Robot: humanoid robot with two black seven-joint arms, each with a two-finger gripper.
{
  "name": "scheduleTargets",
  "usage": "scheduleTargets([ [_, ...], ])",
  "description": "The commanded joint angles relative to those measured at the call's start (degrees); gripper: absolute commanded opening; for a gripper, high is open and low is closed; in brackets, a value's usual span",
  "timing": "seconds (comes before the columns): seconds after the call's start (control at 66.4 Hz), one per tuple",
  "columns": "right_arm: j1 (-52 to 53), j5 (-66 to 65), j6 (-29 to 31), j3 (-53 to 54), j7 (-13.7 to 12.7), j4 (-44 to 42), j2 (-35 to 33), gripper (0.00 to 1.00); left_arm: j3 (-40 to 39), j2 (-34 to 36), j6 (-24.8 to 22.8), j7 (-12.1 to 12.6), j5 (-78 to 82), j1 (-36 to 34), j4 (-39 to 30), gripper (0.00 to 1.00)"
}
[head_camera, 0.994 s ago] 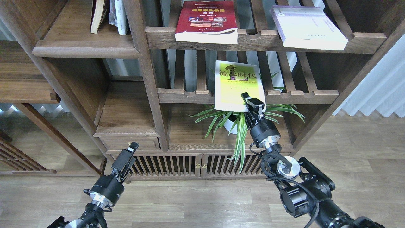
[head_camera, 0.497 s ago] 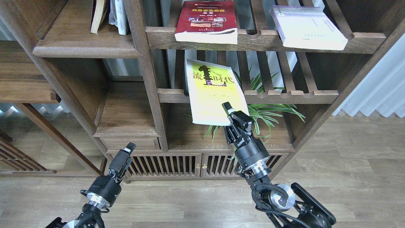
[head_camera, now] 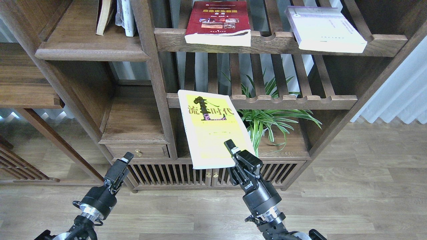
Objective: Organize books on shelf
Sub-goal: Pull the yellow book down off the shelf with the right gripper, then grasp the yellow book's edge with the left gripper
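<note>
The yellow-green book with dark title is off the racks, cover facing me, tilted. The dark red book and the pale lavender book lie flat on the top slatted rack.

Right arm rising from the bottom edge, its right gripper clamped on the near lower corner of the yellow-green book and holding it face up; left arm at lower left, its left gripper empty, fingers too dark to tell apart.
</note>
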Motion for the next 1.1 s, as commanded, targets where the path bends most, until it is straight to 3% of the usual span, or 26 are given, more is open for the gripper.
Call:
scheduleTargets([
  [0.0,-1.45,-0.36,0.01,-0.10,-2.86,-0.19,0.00,0.04,1.58,2.52,0.00,5.88,-5.65,-0.10,-1.00,1.00],
  [0.105,-2.07,-1.50,0.01,-2.29,-5.85,-2.64,0.00,0.05,6.05,6.56,0.00,10.36,-12.85,-0.01,-5.38,1.00],
  [0.196,-2.07,-2.73,0.01,-3.17,-6.29,-4.58,0.00,0.05,6.59,7.10,0.00,12.13,-14.45,-0.36,-6.89,1.00],
  [0.512,-1.37,-3.35,0.01,-3.61,-7.08,-6.87,0.00,0.05,7.21,8.94,0.00,12.39,-20.25,-1.68,-12.69,1.00],
  [1.084,-1.89,-3.61,0.01,-6.43,-7.87,-7.22,0.00,0.05,16.96,8.59,0.00,12.31,-20.34,-3.00,-11.81,1.00],
])
